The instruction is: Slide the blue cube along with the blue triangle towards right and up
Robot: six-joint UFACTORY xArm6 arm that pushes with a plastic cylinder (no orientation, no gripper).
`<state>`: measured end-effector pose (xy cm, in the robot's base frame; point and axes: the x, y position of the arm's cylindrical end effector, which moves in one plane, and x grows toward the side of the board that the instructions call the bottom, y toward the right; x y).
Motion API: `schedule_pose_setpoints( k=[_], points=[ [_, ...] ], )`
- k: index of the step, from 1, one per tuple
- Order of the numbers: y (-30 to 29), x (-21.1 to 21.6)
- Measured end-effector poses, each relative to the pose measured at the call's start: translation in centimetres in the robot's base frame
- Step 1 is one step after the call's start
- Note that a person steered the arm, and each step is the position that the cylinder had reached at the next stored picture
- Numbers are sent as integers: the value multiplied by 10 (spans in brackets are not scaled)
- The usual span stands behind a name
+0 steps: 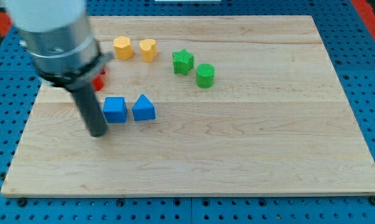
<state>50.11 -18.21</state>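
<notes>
The bare front edge of the pale wooden desk (193, 186) runs along the view's bottom, set on a blue perforated base (367, 74) that frames it on all sides. Above that open stretch, my tip (98, 133) rests on the wood at the view's left, the dark rod rising from it into a blurred grey cylinder that fills the upper left corner; the arm carries no claw, so there is nothing to be apart, together or clamped. The tip stands just beside the blue cube (115, 110), at its lower left, and whether the two touch cannot be told from this angle. The blue cube sits left of centre with the blue triangle (143, 108) just to its right, a narrow gap between them, both level with each other in a short row. Behind the rod, toward the view's top left, a red block (98, 81) is mostly hidden by the arm, its shape unclear. Farther up, an orange hexagonal block (123, 47) and an orange heart-like block (148, 49) stand near one another. To their right, a green star (183, 62) and a green cylinder (205, 75) sit close together, well apart from the blue pair.
</notes>
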Motion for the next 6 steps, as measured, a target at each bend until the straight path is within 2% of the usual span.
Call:
schedule_pose_setpoints(
  k=[1,2,4,5,6],
  points=[
    [-7,-31],
    [94,-28],
    [224,-29],
    [249,-29],
    [251,-32]
  ],
)
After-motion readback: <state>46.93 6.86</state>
